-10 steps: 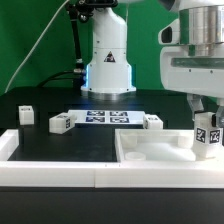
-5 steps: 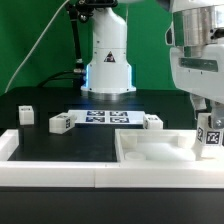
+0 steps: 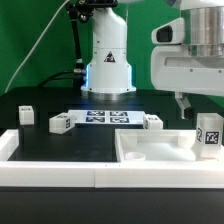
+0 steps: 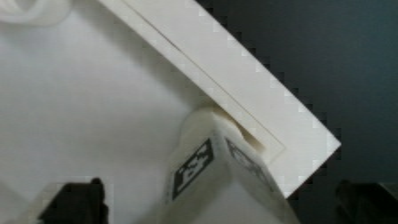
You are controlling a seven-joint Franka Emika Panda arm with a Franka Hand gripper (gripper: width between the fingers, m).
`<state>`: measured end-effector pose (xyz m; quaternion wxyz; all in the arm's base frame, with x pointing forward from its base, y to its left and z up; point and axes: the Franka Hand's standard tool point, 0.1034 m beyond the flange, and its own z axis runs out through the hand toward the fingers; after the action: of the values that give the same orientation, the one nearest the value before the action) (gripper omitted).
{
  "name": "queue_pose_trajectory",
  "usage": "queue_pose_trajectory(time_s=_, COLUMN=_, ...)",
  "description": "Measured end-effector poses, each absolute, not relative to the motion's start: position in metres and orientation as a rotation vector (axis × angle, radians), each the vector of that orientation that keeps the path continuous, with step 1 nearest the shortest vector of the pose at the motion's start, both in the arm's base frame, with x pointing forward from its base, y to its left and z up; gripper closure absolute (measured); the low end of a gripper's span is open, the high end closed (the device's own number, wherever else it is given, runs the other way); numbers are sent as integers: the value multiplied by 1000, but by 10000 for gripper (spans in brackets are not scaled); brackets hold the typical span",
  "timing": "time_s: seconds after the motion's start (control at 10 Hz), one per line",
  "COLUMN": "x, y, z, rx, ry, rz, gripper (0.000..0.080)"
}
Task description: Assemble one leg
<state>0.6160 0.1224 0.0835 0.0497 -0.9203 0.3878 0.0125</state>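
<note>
One leg (image 3: 210,133), a small white block with a black-and-white tag, stands upright at the near corner of the large white panel (image 3: 150,150), at the exterior view's right. My gripper (image 3: 198,108) hangs just above it, open, with one dark finger (image 3: 183,106) showing. In the wrist view the same leg (image 4: 214,160) sits at the panel's corner (image 4: 267,100), between my two dark fingertips (image 4: 75,200), which stand wide apart and do not touch it. My gripper (image 4: 217,205) holds nothing.
Three more legs lie on the black table: one at far left (image 3: 26,114), one left of centre (image 3: 60,123), one behind the panel (image 3: 152,121). The marker board (image 3: 100,117) lies between them. White border rails (image 3: 60,170) run along the front. The arm's base (image 3: 107,60) stands behind.
My gripper held the leg low over the panel corner, then let go and shifted slightly sideways. The leg now stands free on the corner.
</note>
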Motion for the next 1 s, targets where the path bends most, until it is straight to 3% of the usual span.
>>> queue_pose_trajectory(time_s=0.5, x=616, y=120, z=83, rx=-3111, ry=248, rz=-9, gripper=150)
queue_pose_trajectory(time_s=0.9, x=615, y=112, z=82, rx=-3123, ry=16, rz=9, gripper=150)
queue_pose_trajectory(time_s=1.0, x=615, y=113, z=82, rx=-3123, ry=15, rz=9, gripper=252)
